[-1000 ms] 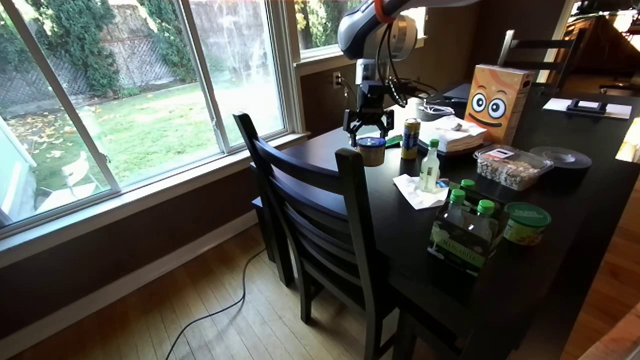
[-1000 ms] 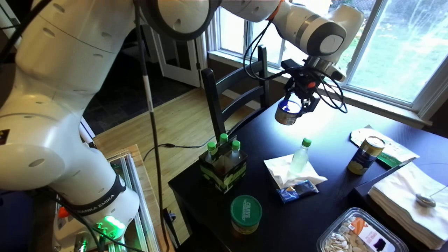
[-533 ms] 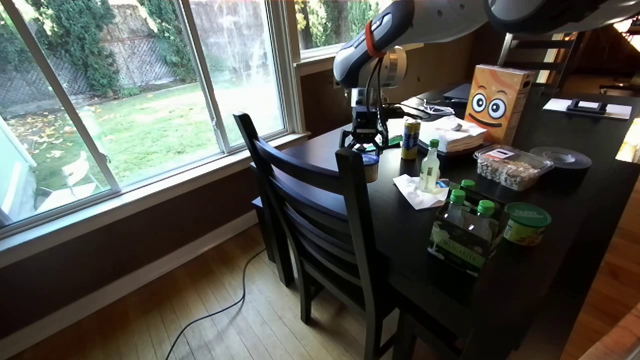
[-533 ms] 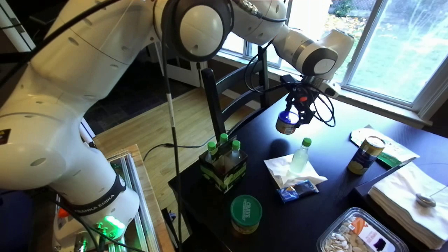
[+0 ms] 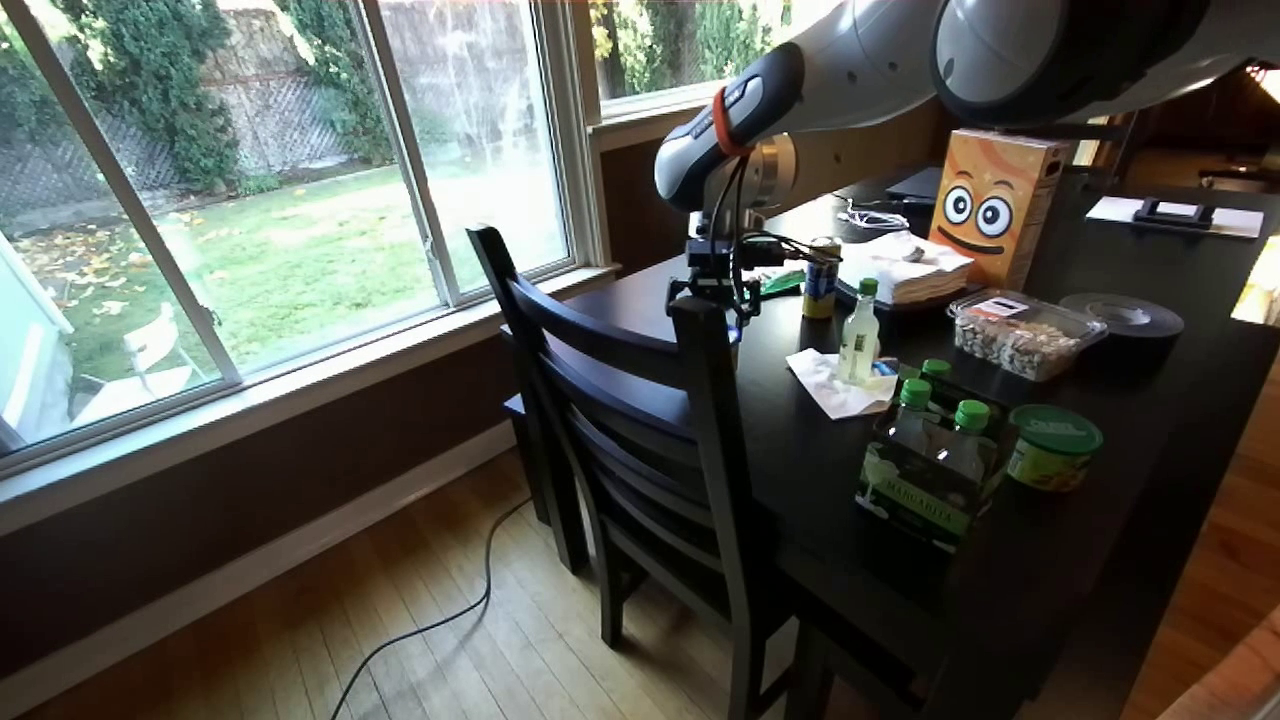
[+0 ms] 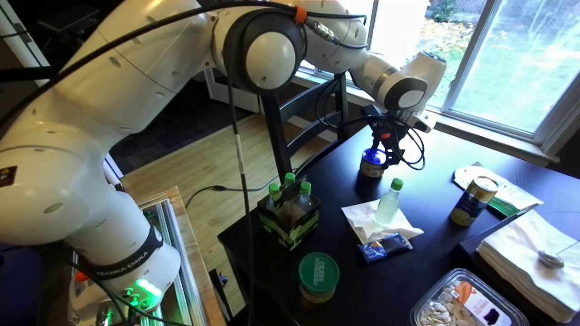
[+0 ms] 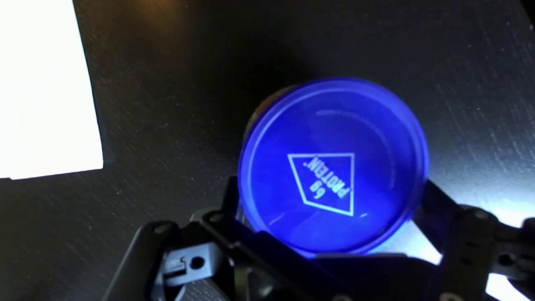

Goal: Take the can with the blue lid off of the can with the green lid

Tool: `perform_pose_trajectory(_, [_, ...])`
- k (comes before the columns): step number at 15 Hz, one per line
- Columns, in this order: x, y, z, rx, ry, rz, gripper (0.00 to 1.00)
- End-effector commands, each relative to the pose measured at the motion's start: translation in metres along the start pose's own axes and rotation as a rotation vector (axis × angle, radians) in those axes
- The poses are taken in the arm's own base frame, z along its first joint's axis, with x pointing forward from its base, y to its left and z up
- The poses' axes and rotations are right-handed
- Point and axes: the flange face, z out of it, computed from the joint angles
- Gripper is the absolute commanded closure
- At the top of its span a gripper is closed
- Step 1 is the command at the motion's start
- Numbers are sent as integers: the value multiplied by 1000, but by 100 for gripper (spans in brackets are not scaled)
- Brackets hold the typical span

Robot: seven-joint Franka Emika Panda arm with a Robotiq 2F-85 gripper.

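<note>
The can with the blue lid (image 6: 372,169) is upright at or just above the dark table, near the window-side edge. I cannot tell whether its base touches the table. Its blue lid fills the middle of the wrist view (image 7: 330,125). My gripper (image 6: 383,157) is shut on this can, with one finger on each side of it in the wrist view (image 7: 331,198). A chair back hides most of the can in an exterior view, where the gripper (image 5: 715,300) shows above it. The can with the green lid (image 6: 318,275) stands apart near the table corner, with nothing on its lid (image 5: 1056,430).
A clear green-capped bottle (image 6: 389,203) stands on a white napkin (image 6: 358,215) close to the held can. A bottle carrier (image 6: 290,217) stands by the green-lidded can. A chair (image 5: 640,380) is against the table edge. A tall can (image 6: 473,201) and napkin stack (image 6: 530,262) stand farther off.
My gripper has moved down with the blue-lidded can, from well above the table to at or just above its surface. The green-lidded can has not moved.
</note>
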Motion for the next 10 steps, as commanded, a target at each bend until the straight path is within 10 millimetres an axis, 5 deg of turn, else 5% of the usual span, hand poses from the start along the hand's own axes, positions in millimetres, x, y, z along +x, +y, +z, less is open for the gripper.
perform_pose_trajectory(1, [8,-6,4,-21,26,16,1])
perform_pose_trajectory(5, [-2,-14,-19,-18,-4,-57,0])
perform_pose_trajectory(10, [-26,-20,-77,-149,-24,-114,0])
